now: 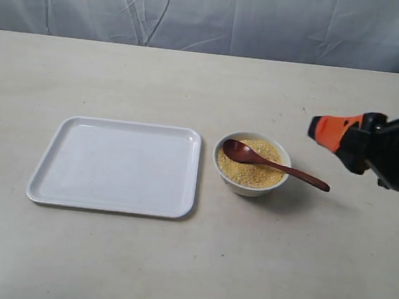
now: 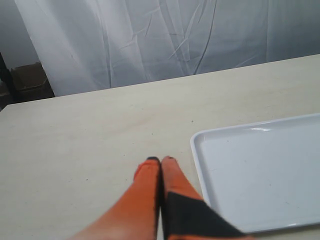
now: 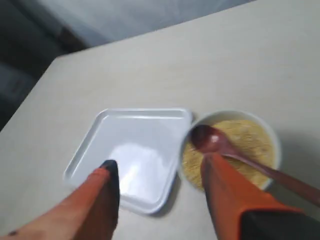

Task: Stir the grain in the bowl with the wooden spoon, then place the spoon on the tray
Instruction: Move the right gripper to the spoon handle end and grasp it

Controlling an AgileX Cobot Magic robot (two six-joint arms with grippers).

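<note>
The small white bowl (image 1: 249, 188) stands just right of the flat white tray (image 1: 113, 166). Yellow grain (image 1: 256, 174) fills it. The dark brown wooden spoon (image 1: 282, 169) rests with its head on the grain, and its handle sticks out over the bowl's right rim. My right gripper (image 1: 319, 128) hovers above and to the right of the bowl, apart from the spoon. In the right wrist view this gripper (image 3: 159, 165) is open and holds nothing, with the bowl (image 3: 235, 114), grain (image 3: 252, 140), spoon (image 3: 216, 141) and tray (image 3: 135, 142) below it. My left gripper (image 2: 160, 160) is shut and empty, well above the table beside the tray (image 2: 260, 175).
The beige table (image 1: 245, 267) carries only the tray and bowl. A grey-white cloth backdrop (image 1: 212, 16) hangs behind its far edge. The left arm does not show in the exterior view.
</note>
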